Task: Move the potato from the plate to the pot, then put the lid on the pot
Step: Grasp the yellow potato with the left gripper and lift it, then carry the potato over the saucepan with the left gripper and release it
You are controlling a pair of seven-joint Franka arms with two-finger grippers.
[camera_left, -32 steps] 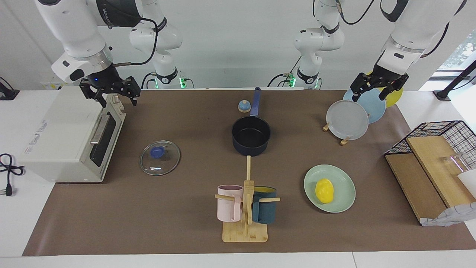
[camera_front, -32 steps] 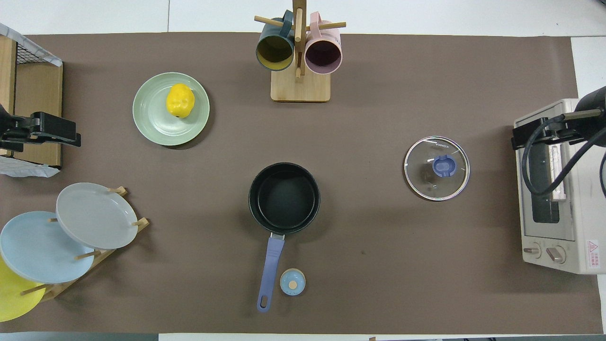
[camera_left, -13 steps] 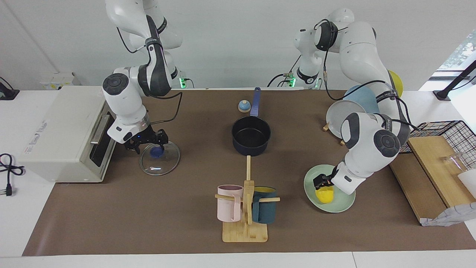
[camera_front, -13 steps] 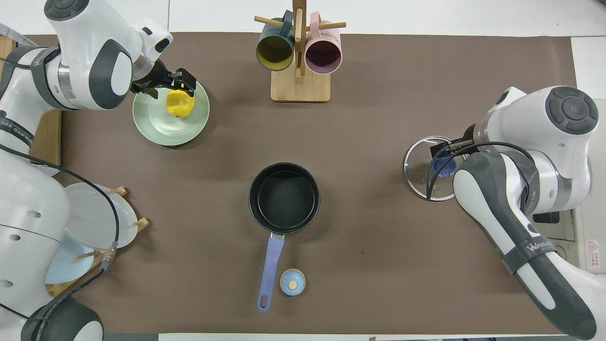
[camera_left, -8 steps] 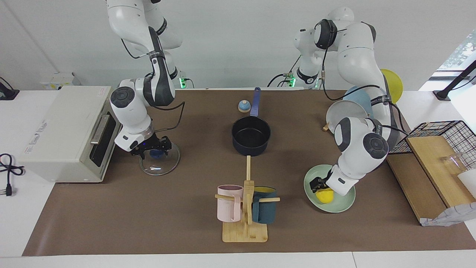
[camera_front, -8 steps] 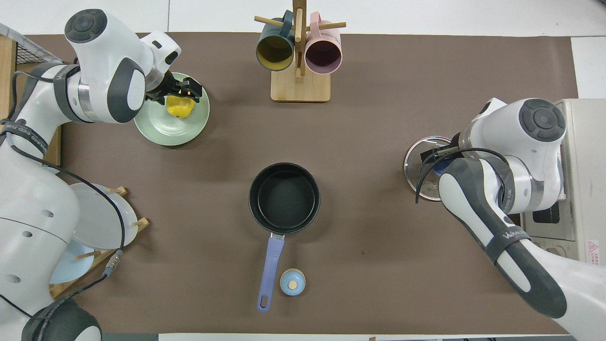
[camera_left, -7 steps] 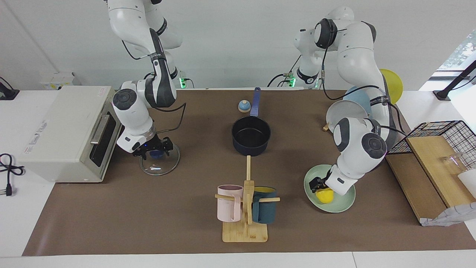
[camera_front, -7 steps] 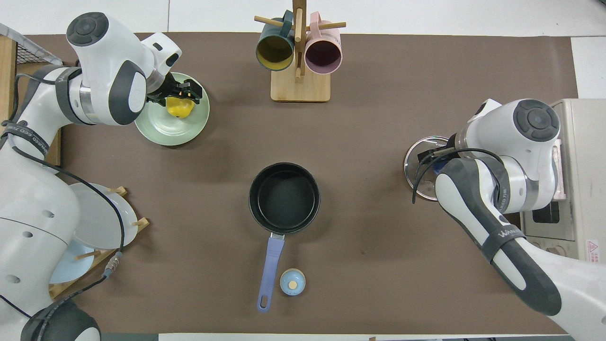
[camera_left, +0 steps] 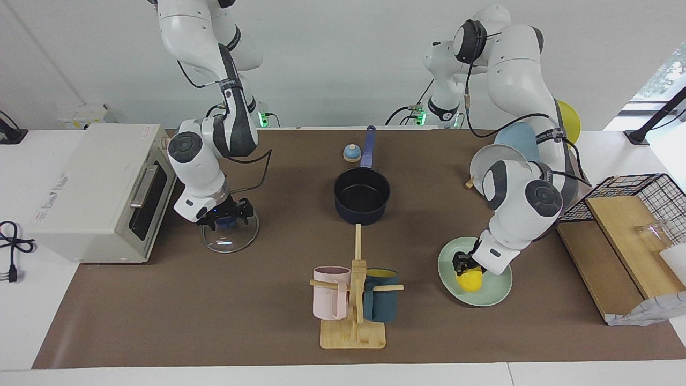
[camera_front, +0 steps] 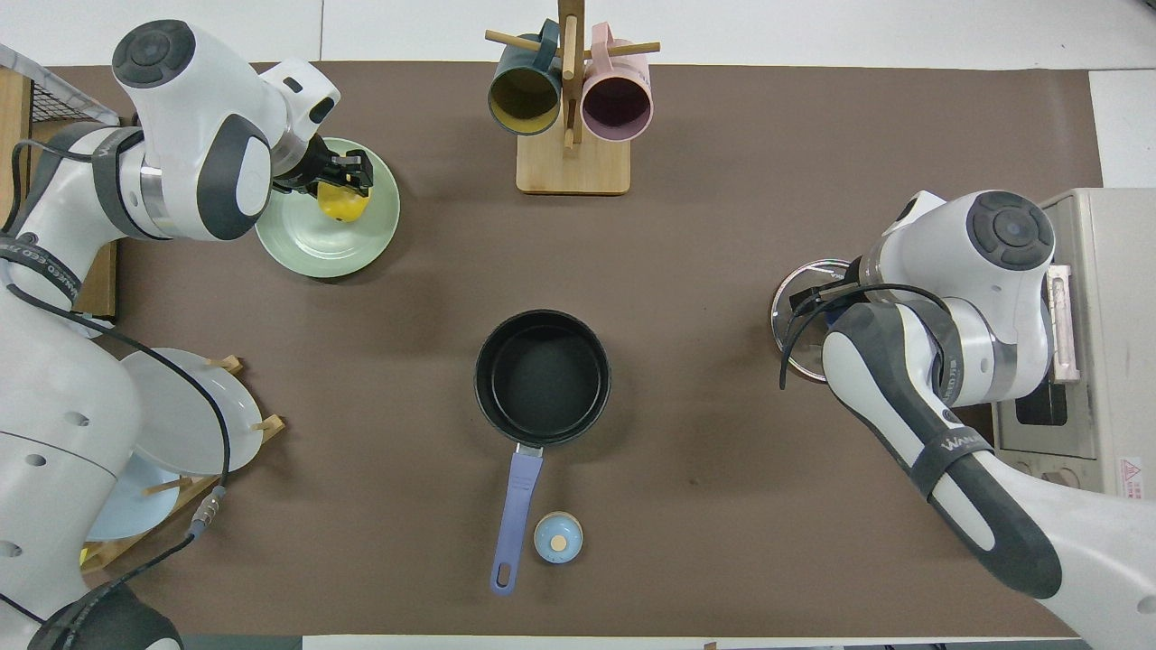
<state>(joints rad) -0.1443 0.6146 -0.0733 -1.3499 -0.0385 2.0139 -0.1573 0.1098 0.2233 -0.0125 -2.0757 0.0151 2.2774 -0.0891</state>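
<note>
The left gripper is down on the plate, its fingers clenched on the potato, which lies directly beneath them and has not yet left the plate. From this grip the pot lies toward the middle of the table and nearer to the robots, open and empty, its long handle pointing toward the robots; the carry, as I judge it, must rise first, then run across to that open mouth. The right gripper is low over the lid, its open fingers straddling the blue knob, so the right arm is the nearer one for covering the pot.
</note>
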